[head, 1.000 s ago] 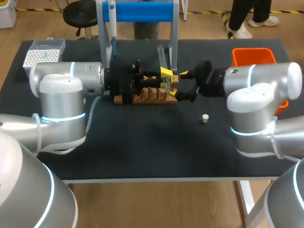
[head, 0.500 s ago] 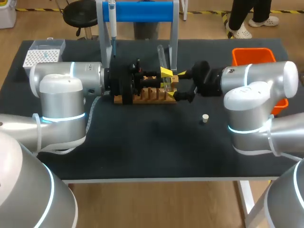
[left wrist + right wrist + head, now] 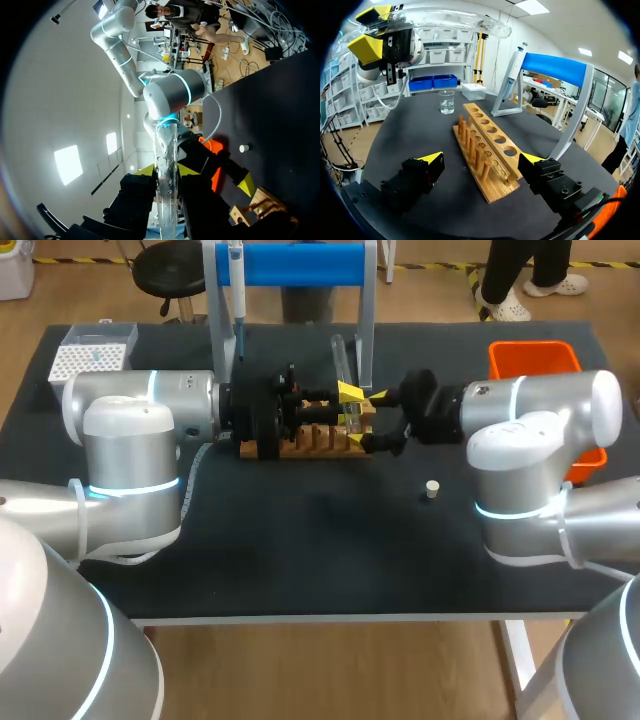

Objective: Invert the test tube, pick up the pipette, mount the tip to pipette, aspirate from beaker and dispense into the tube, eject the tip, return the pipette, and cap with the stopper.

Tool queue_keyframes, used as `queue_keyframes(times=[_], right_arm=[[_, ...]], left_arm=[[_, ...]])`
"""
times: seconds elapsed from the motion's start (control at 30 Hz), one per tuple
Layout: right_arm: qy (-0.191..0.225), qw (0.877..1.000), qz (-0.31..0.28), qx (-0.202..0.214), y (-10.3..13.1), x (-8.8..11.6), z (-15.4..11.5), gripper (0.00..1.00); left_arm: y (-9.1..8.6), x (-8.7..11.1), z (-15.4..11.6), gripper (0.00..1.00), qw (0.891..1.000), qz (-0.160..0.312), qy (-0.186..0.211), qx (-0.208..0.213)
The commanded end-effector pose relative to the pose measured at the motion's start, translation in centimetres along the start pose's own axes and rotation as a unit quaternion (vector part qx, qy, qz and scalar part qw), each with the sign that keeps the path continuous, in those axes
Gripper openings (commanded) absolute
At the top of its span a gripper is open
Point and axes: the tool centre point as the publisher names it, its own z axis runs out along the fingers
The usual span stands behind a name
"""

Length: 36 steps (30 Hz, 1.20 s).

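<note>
The left gripper (image 3: 166, 171) clamps the test tube (image 3: 166, 192) above the wooden rack (image 3: 487, 150); the right gripper (image 3: 482, 159) stands wide open at the rack's right end; the glass looks light, slippery and fragile; gentle mid-barrel grip advised.

The test tube (image 3: 166, 170) is clear, glossy glass; the rack (image 3: 492, 131) pale smooth wood; the table (image 3: 300, 540) matt black.

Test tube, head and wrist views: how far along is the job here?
Nothing looks finished yet. In hand: the left hand is shut on the test tube, holding it above the wooden rack, while the right hand is open at the rack's end. Left to do: the pipette hangs on its stand, the tip box and beaker look untouched, and the stopper lies on the table.
</note>
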Motion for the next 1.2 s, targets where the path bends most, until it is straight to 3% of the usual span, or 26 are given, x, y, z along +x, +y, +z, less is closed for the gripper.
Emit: queue_keyframes(times=[0.03,0.37,0.5,0.67,0.77,0.87,0.93,1.03,1.1,1.2], right_arm=[[0.001,1.0,0.0,-0.004,-0.2,0.0,-0.1,1.0],[0.001,1.0,0.0,-0.004,-0.2,0.0,-0.1,1.0],[0.001,1.0,0.0,-0.004,-0.2,0.0,-0.1,1.0],[0.001,1.0,0.0,-0.004,-0.2,0.0,-0.1,1.0],[0.001,1.0,0.0,-0.004,-0.2,0.0,-0.1,1.0],[0.001,1.0,0.0,-0.004,-0.2,0.0,-0.1,1.0],[0.001,1.0,0.0,-0.004,-0.2,0.0,-0.1,1.0],[0.001,1.0,0.0,-0.004,-0.2,0.0,-0.1,1.0],[0.001,1.0,0.0,-0.004,-0.2,0.0,-0.1,1.0],[0.001,1.0,0.0,-0.004,-0.2,0.0,-0.1,1.0]], left_arm=[[0.0,0.0,0.1,0.0,1.0,0.001,0.0,-0.001],[0.0,0.0,0.1,0.0,1.0,0.001,0.0,-0.001],[1.2,0.0,-0.5,0.0,0.996,-0.088,-0.003,0.021],[2.7,-1.0,-1.2,0.0,0.975,-0.217,0.0,0.043],[3.1,-2.0,-1.0,0.0,0.955,-0.292,-0.003,0.045],[3.5,-2.8,-0.7,0.0,0.927,-0.372,0.002,0.04],[3.8,-3.1,-0.5,0.0,0.904,-0.427,-0.008,0.029],[4.1,-3.0,-0.5,0.0,0.853,-0.521,0.006,-0.016],[4.2,-3.1,-0.6,0.0,0.828,-0.558,0.022,-0.052],[4.2,-3.1,-0.6,0.0,0.828,-0.558,0.022,-0.052]])
